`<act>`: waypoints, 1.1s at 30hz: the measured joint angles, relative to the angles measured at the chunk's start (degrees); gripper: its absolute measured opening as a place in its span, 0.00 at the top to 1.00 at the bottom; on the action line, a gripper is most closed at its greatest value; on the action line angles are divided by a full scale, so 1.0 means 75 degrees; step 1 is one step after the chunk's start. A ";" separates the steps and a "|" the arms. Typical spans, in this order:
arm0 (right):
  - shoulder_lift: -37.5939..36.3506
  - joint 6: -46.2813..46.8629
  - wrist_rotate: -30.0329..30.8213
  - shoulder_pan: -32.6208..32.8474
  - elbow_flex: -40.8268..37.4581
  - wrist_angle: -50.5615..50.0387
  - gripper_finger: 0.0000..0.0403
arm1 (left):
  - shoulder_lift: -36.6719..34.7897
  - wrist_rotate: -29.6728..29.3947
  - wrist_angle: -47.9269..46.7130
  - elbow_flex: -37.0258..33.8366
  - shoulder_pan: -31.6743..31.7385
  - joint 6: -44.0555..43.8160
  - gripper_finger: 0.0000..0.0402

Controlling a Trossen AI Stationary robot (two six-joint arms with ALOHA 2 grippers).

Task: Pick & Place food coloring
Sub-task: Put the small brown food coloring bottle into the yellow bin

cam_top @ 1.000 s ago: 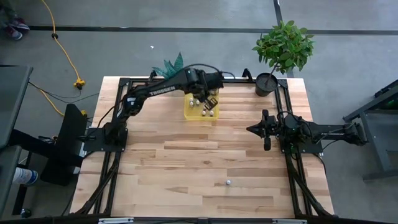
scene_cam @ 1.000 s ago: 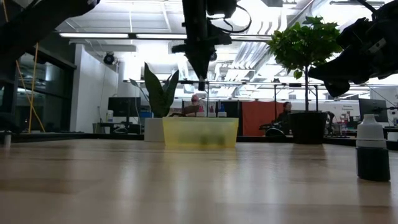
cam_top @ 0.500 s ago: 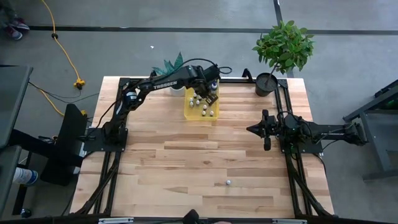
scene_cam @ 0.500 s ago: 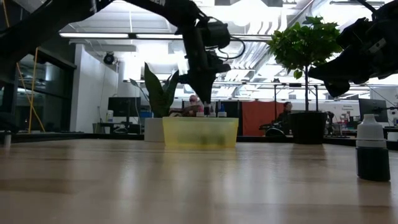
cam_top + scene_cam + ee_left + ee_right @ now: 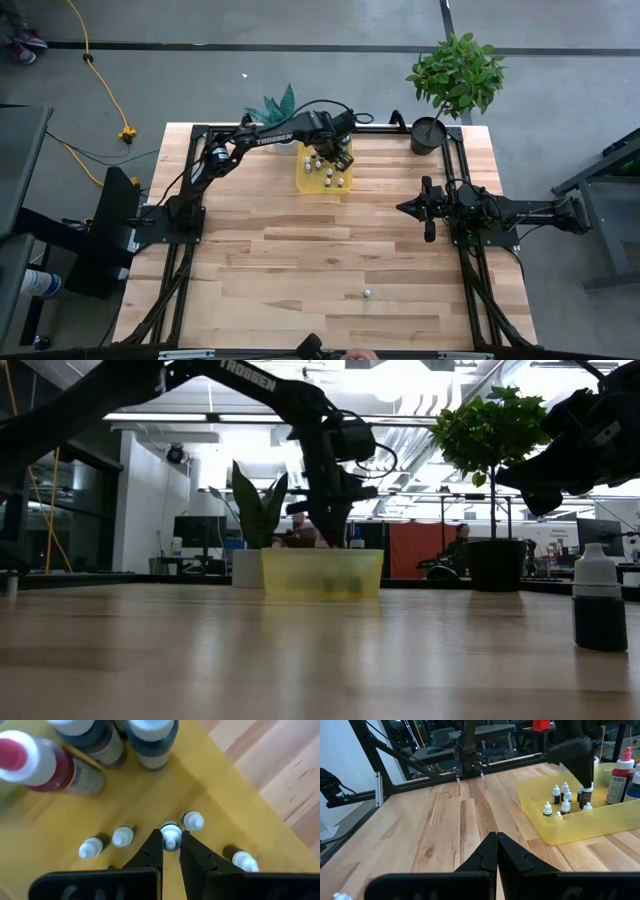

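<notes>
The left gripper [image 5: 171, 851] has come down from above into the yellow tray [image 5: 303, 178] at the table's far side, its fingers still pinched on a small white-capped food coloring bottle [image 5: 171, 839], suggesting release comes next, while one bottle [image 5: 367, 293] waits near.

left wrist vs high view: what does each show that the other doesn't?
Left wrist only: the left gripper closed on the white cap of a small bottle, with a red-bodied bottle and dark-bodied ones standing farther off in the yellow tray.
High only: the whole table, the right gripper waiting at its right side, a lone bottle out on the wood near the front, and the potted plant at the corner.
Both: the left gripper over the tray, among the small white-capped bottles.
</notes>
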 joint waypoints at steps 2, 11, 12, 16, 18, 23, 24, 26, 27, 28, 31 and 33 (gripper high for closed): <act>-0.0009 -0.0001 -0.0003 0.0001 -0.0001 0.0001 1.00 | 0.0029 -0.0009 0.0086 0.0004 -0.0003 -0.0026 0.94; 0.0000 -0.0001 -0.0003 0.0000 0.0002 -0.0002 1.00 | 0.0041 -0.0373 0.0014 0.0012 0.0109 -0.0029 0.94; 0.0003 -0.0002 0.0000 0.0000 -0.0001 -0.0002 1.00 | 0.0043 -0.0378 0.0018 0.0012 0.0119 -0.0027 0.94; -0.0003 -0.0002 0.0000 0.0000 -0.0001 -0.0002 1.00 | 0.0200 -0.0201 0.0067 0.0009 0.0161 -0.0026 0.94; -0.0003 -0.0001 -0.0002 0.0002 0.0000 -0.0002 1.00 | 0.0295 -0.0158 0.0148 0.0030 0.0169 -0.0038 0.94; -0.0003 -0.0002 0.0000 0.0003 0.0002 -0.0002 1.00 | 0.0350 -0.0245 0.0123 0.0015 0.0192 -0.0105 0.94; -0.0003 -0.0002 -0.0003 0.0000 -0.0001 0.0001 1.00 | 0.0368 -0.0247 0.0130 0.0032 0.0192 -0.0110 0.94; -0.0003 -0.0001 -0.0003 0.0001 -0.0001 -0.0002 1.00 | 0.0404 -0.0247 0.0054 0.0026 0.0192 -0.0116 0.94; -0.0003 0.0000 -0.0003 0.0000 0.0000 0.0000 1.00 | 0.0420 -0.0247 0.0026 0.0013 0.0192 -0.0116 0.94; -0.0003 -0.0001 -0.0003 0.0000 0.0000 -0.0002 1.00 | 0.0434 -0.0244 0.0046 0.0012 0.0192 -0.0095 0.94; -0.0003 0.0001 -0.0003 0.0000 0.0002 -0.0002 1.00 | 0.0506 -0.0259 0.0204 0.0020 0.0189 -0.0041 0.94; -0.0003 -0.0002 -0.0003 0.0003 0.0002 0.0001 1.00 | 0.0514 -0.0244 0.0192 0.0012 0.0192 -0.0011 0.94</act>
